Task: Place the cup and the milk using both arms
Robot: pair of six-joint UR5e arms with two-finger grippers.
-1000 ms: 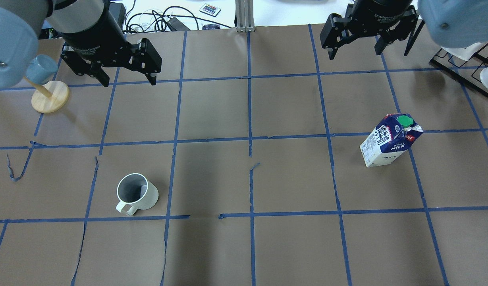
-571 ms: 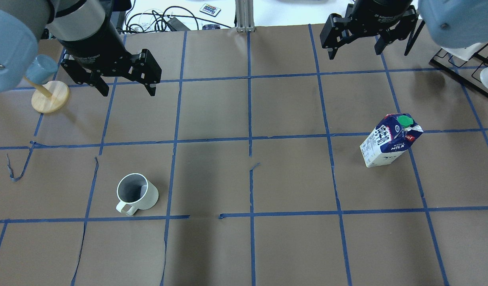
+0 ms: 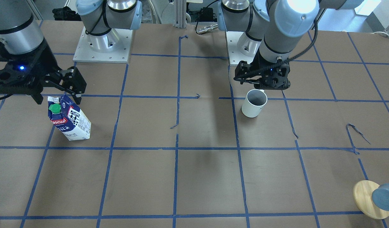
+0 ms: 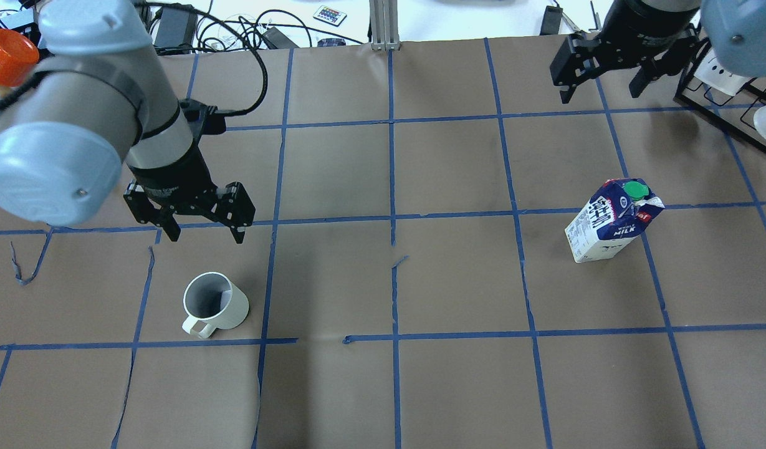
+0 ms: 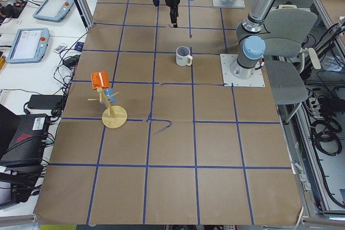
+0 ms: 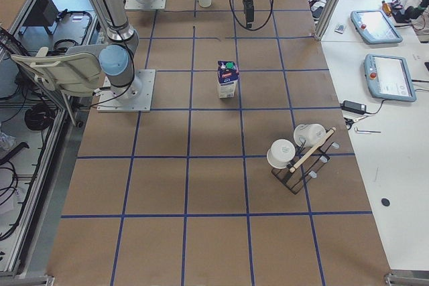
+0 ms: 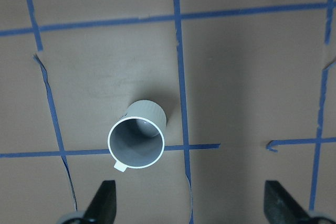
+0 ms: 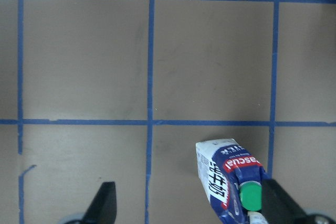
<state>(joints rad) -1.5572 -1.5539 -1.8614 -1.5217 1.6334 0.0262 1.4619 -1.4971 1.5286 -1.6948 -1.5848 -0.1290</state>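
The white cup [image 4: 214,304] stands upright on the brown table, handle toward the robot; it also shows in the front view [image 3: 254,103] and the left wrist view [image 7: 137,141]. My left gripper [image 4: 204,237] is open and empty, above the table just beyond the cup. The blue and white milk carton [image 4: 610,219] with its green cap stands upright on the right; it also shows in the front view [image 3: 69,118]. My right gripper [image 4: 601,93] is open and empty, raised farther back. In the right wrist view the carton [image 8: 231,179] lies near the right finger [image 8: 278,203].
A wooden mug stand [image 3: 368,199] with a blue-grey cup [image 3: 384,196] and an orange cup [image 4: 5,56] is at the far left. A black rack [image 4: 732,118] with white cups is at the far right. Cables [image 4: 252,28] lie behind the table.
My left gripper has moved from the back left toward the cup, still open. My right gripper has shifted to the right at the back, still open. Cup and milk have not moved.
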